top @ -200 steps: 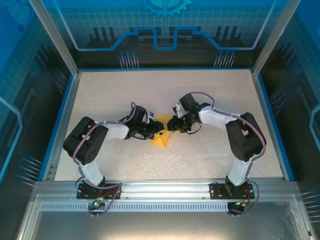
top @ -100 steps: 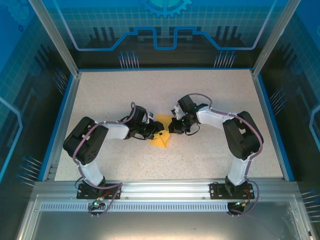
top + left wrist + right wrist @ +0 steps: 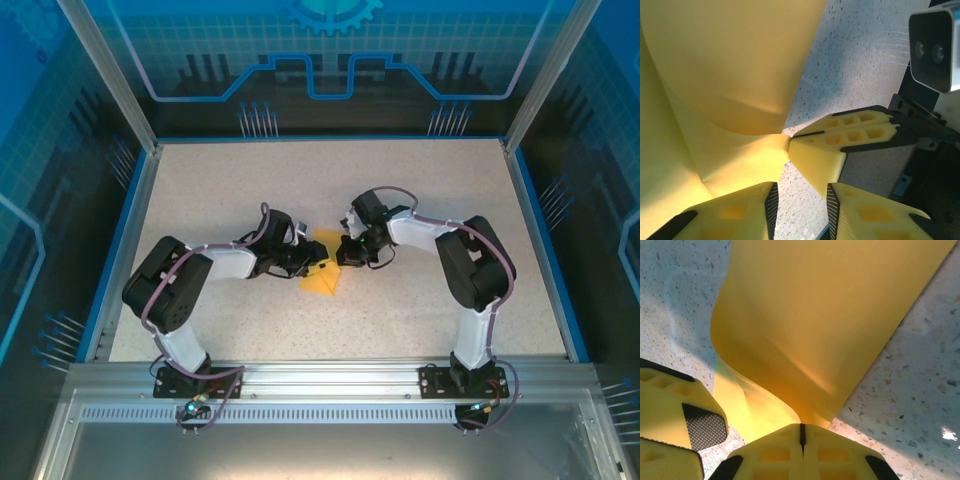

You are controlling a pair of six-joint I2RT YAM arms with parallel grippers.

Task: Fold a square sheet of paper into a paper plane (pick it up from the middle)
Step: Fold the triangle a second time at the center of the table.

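Both my arms are the same build: left arm (image 3: 222,262) and right arm (image 3: 425,232) have white link shells, black joint housings and one bulky black motor block mid-arm. Purplish cable (image 3: 150,305) loops loose outside each arm. Black base plates (image 3: 185,378) at the near edge, small green light under the left one. My left hand (image 3: 800,212): yellow moulded fingers (image 3: 730,215) with square pockets, black cross-hatched grip pads (image 3: 771,205) on inner faces. My right hand (image 3: 801,432): same yellow fingers, black mounts. White camera box (image 3: 935,50), two lenses, on right wrist.
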